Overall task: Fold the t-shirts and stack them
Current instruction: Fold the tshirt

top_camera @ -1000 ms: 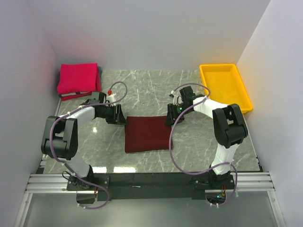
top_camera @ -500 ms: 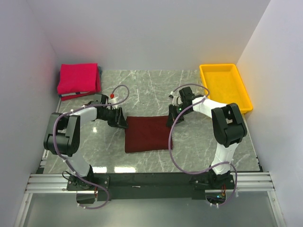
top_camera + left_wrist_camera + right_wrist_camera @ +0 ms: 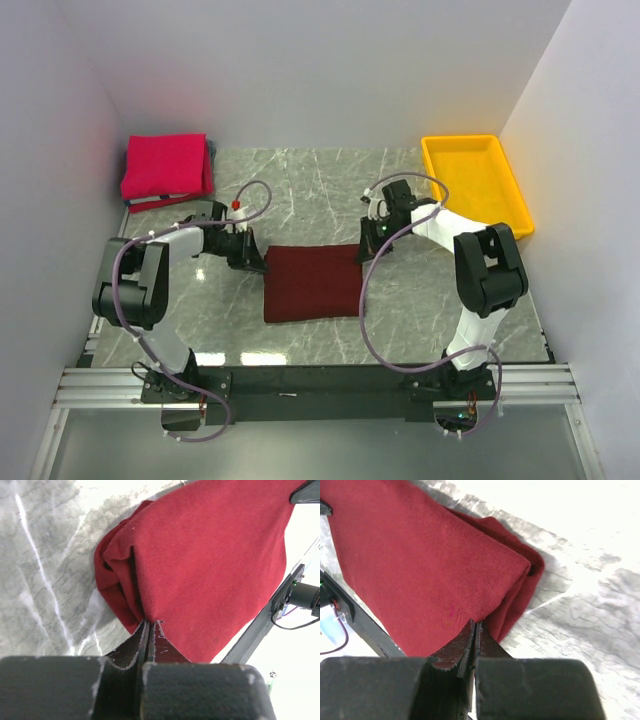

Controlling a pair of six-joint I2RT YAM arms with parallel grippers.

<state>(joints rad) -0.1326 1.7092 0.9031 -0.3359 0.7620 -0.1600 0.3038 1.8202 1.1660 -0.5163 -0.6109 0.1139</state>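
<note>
A folded maroon shirt (image 3: 312, 283) lies flat as a rough rectangle in the middle of the table (image 3: 300, 185), a little nearer the near edge than the far one. The left gripper (image 3: 260, 261) sits low at the shirt's far left corner and the right gripper (image 3: 363, 252) at its far right corner. In the left wrist view the two fingers (image 3: 125, 652) are pressed together, with the doubled edge of the maroon cloth pinched between their tips. The right wrist view shows the same: fingers (image 3: 452, 652) together, clamped on the shirt's layered edge, the corner fold bulging just beside them.

A pink-red shirt (image 3: 164, 165) lies folded in the table's far left corner, against the left wall and well apart from the maroon one. It rests on something darker with a bluish edge, possibly more folded cloth, though the view is too small to be sure.

A yellow tray (image 3: 460, 140) stands along the table's right edge at the far right corner. Only its own plain yellow floor shows inside. Neither shirt touches it.
</note>
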